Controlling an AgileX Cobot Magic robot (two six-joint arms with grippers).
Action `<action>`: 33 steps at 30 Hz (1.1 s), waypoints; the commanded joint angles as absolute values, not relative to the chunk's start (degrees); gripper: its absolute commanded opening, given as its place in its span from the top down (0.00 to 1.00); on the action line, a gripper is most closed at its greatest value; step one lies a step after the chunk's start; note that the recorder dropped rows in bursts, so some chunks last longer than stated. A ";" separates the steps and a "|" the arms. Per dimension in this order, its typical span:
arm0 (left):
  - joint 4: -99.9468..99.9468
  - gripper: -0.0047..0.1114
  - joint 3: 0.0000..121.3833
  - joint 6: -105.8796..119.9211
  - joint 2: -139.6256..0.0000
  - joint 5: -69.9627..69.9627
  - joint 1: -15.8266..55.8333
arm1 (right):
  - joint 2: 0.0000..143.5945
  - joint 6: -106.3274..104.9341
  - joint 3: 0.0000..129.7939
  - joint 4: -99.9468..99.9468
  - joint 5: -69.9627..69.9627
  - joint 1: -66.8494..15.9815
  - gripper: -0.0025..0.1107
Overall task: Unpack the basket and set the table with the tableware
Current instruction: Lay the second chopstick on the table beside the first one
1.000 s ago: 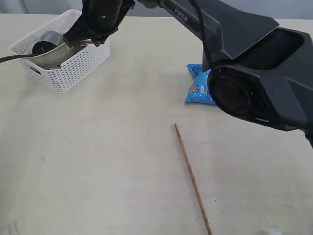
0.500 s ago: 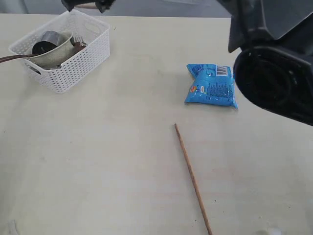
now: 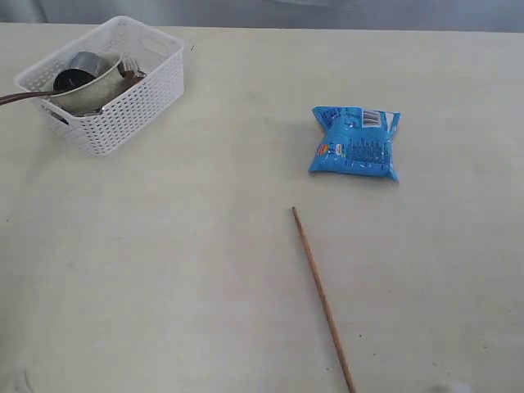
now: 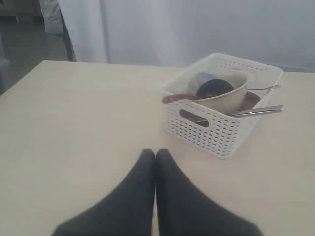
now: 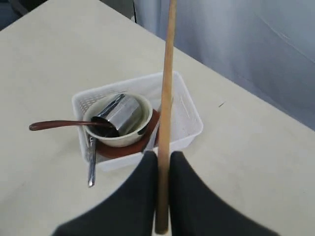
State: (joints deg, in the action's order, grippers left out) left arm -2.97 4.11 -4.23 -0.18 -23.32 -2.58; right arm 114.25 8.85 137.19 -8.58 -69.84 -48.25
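The white basket [image 3: 115, 123] stands at the table's far left corner, holding the beige bowl [image 3: 90, 94], the dark cup [image 3: 78, 70] and a brown-handled utensil [image 3: 16, 98] that sticks out over the rim. One chopstick [image 3: 323, 299] lies on the table [image 3: 164, 270] near the front. Neither gripper shows in the exterior view. My right gripper [image 5: 162, 157] is shut on a second chopstick [image 5: 167, 88], high above the basket [image 5: 189, 123]. My left gripper [image 4: 155, 155] is shut and empty, well above the table and short of the basket [image 4: 211, 132].
A blue snack bag [image 3: 354, 143] lies right of centre. Inside the basket, a brown dish [image 5: 147, 140] sits under the bowl [image 5: 115, 137], and a metal utensil [image 5: 91, 162] pokes out over the rim.
The right arm has risen from the basket and left the exterior view, which uncovers the snack bag. The chopstick on the table and the basket have not moved.
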 commanded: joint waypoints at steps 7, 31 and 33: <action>-2.98 0.96 3.74 -4.25 0.00 -23.17 -2.68 | 84.36 29.79 96.70 -28.30 -69.96 -55.27 0.98; -2.98 0.96 3.74 -4.25 0.00 -23.17 -2.68 | 51.00 64.72 28.97 -26.85 -53.10 -65.05 0.98; -2.98 0.96 3.74 -4.25 0.00 -23.17 -2.68 | 52.03 64.82 28.24 -26.75 -49.45 -65.05 0.98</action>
